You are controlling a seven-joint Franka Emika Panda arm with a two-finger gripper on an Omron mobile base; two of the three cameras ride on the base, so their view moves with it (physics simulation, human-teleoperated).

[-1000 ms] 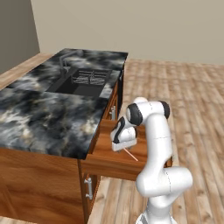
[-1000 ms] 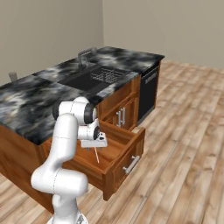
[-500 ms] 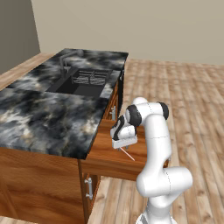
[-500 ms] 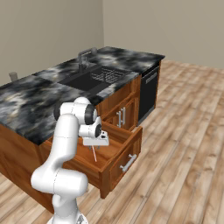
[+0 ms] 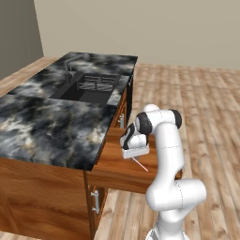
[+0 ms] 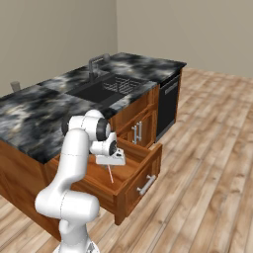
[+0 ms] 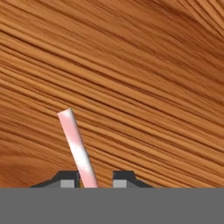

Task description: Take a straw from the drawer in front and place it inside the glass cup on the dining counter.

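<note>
Fingers (image 7: 70, 178) are seen as 2 dark tips with a clear gap, and the straw (image 7: 78, 148) rises from between them; it is not yet held, as the fingers stand open. In the base views the straw (image 5: 139, 164) lies below the gripper (image 6: 111, 160) in the open drawer (image 6: 129, 179). A straight lift once it is gripped is judged best, with the thin stick kept clear of the drawer front and of the edge of the surface (image 5: 51, 124) above. The straw is slim, smooth and pale pink-white; the drawer floor shows reddish grain, and the surface is veined black-grey marble.
</note>
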